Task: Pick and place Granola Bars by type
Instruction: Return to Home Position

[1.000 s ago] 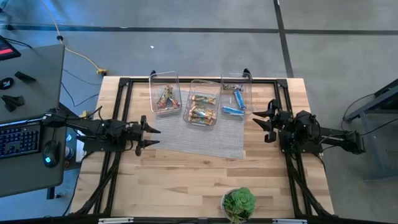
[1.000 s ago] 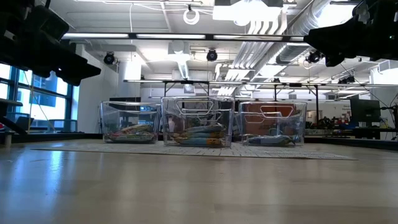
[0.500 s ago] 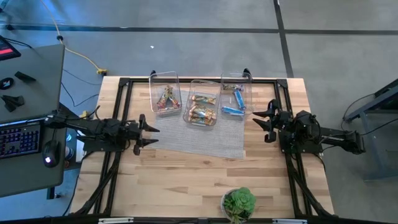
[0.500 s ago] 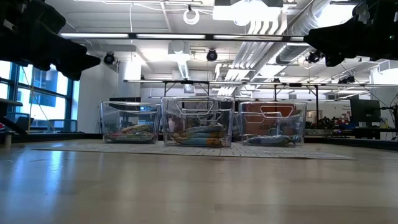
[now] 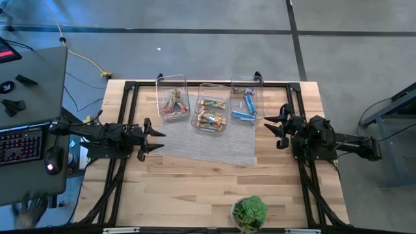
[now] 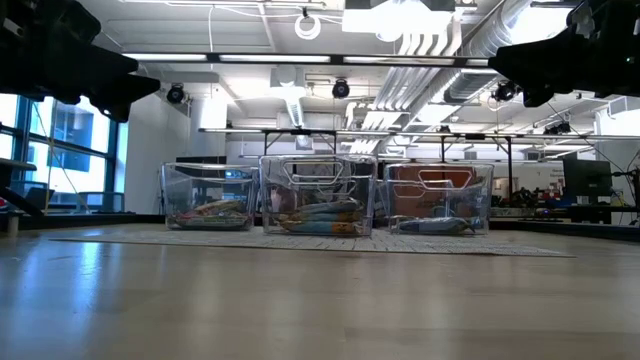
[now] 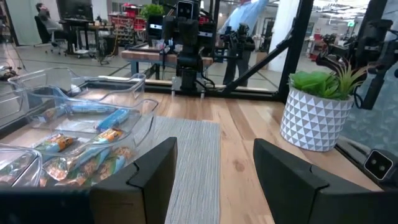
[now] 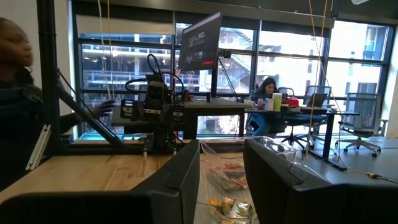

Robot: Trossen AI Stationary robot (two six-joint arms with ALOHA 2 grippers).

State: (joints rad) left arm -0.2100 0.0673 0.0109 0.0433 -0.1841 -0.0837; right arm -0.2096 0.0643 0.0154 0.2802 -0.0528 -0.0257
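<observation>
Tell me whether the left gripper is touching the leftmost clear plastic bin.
Apart. In the high view the left gripper hangs at the grey woven mat's edge, and bare mat shows between it and the leftmost clear plastic bin.

High cam overhead, low cam table-level, wrist cams inward; all share bins (image 6: 318,190).

Granola Bars (image 5: 211,117) in three bins (image 5: 171,78) on mat (image 5: 218,147), plant (image 5: 249,211) apart

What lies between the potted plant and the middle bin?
High view: only bare grey mat, then bare wooden table, from middle bin to potted plant.
</observation>
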